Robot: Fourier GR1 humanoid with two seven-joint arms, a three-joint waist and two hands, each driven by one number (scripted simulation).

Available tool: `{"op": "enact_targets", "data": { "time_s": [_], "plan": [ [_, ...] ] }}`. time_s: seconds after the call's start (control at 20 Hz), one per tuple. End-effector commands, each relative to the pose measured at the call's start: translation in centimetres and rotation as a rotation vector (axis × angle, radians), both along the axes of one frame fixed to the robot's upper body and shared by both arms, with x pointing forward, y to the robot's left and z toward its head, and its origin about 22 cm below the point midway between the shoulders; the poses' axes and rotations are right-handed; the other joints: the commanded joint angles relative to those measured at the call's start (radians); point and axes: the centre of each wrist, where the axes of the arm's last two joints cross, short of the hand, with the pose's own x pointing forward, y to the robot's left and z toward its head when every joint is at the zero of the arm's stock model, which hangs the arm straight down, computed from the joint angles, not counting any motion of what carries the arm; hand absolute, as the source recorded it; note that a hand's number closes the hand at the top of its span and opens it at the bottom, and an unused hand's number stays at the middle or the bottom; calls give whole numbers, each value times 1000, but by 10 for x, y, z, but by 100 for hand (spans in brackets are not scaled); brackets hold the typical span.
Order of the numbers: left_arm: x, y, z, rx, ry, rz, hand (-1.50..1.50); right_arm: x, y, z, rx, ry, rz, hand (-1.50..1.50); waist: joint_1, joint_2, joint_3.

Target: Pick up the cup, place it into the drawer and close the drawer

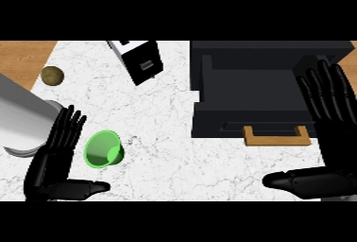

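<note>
Beside left hand [52, 160], green cup [105, 149] on side, mouth facing left.

Kitchen — white marble counter [167, 118], wooden-handled drawer [251, 113], green cup [105, 149], potato [52, 75]

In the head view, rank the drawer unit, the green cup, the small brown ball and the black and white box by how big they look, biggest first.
1. Drawer unit, by far the largest.
2. Black and white box.
3. Green cup, looks close to the box in size, so this order is unsure.
4. Brown ball, smallest.
</note>
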Motion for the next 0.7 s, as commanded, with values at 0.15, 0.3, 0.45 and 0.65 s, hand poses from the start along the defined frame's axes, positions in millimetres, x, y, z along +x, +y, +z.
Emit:
{"op": "enact_targets", "data": {
  "time_s": [0.15,0.3,0.45,0.65],
  "plan": [
    [-2,24,-39,22,48,12,-150,6,7,-1,9,-3,-11,-150,1,0,0],
    [4,17,-58,13,59,-12,-150,-12,5,10,0,-3,-6,-150,-2,0,0],
    [6,8,-66,25,62,7,-150,-10,4,3,-5,-16,13,-150,-1,0,0],
    [6,27,-97,8,64,19,-150,-7,8,-11,12,-19,16,-150,-3,1,0]
  ]
}}
